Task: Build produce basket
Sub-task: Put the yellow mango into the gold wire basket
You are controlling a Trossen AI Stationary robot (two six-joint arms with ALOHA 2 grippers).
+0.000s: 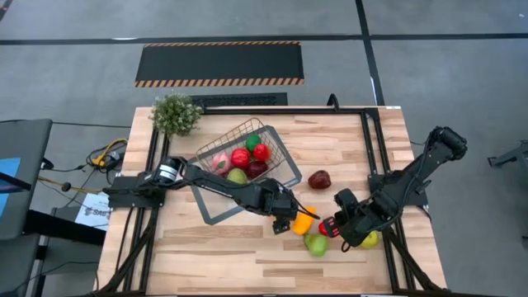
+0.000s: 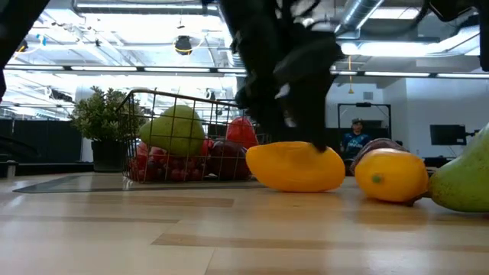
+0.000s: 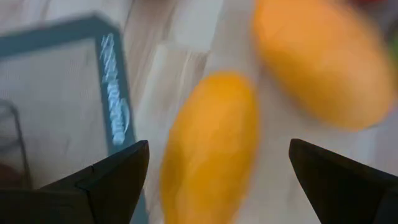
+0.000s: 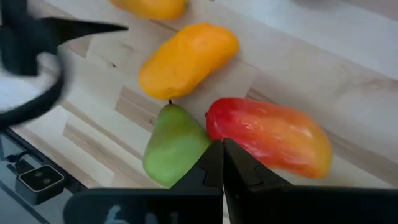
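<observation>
Wooden table (image 1: 346, 148) under everything. Wire basket (image 1: 282, 162) upright on its grey tray (image 1: 216, 208), left of centre, holding red and green produce (image 1: 240, 157). Left gripper (image 1: 286, 221) low just beside the tray, jaws wide apart either side of an orange piece (image 3: 208, 146). Right gripper (image 1: 328, 227) near it, jaws together, empty, above a green pear (image 4: 174, 145) and red-orange piece (image 4: 270, 135). Dark red fruit (image 1: 319, 179) alone nearby.
</observation>
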